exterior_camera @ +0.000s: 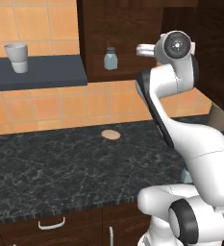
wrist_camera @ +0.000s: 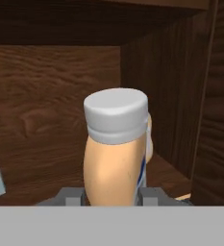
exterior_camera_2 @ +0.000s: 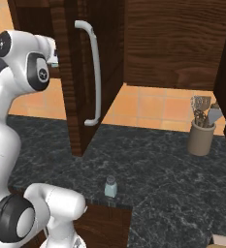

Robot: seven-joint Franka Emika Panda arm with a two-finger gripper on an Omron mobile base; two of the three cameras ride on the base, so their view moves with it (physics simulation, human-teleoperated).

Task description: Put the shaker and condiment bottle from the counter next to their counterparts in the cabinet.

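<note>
Gripper (wrist_camera: 111, 194) pinches the small orange-tan translucent bottle with a grey cap (wrist_camera: 114, 151), held inside the dark brown wooden wall cabinet (wrist_camera: 51, 115). I see one small pale blue-grey shaker jar (exterior_camera_2: 110, 186) near the front edge of the black marble-veined counter (exterior_camera_2: 163, 179), another (exterior_camera: 110, 58) inside the cabinet.

the counter (exterior_camera: 60, 163) is black stone with pale grey veins, over dark brown drawers. the wall tiles (exterior_camera: 36, 24) are orange. the cabinet (wrist_camera: 51, 125) is dark brown grained wood with a white door handle (exterior_camera_2: 92, 72). the condiment bottle (wrist_camera: 114, 158) is orange-tan with a pale grey cap. the shaker (exterior_camera_2: 110, 186) is pale blue-grey, capped in grey, as is its twin (exterior_camera: 110, 58). a whitish-grey cup (exterior_camera: 17, 57) sits on a grey-blue shelf (exterior_camera: 41, 72).
</note>
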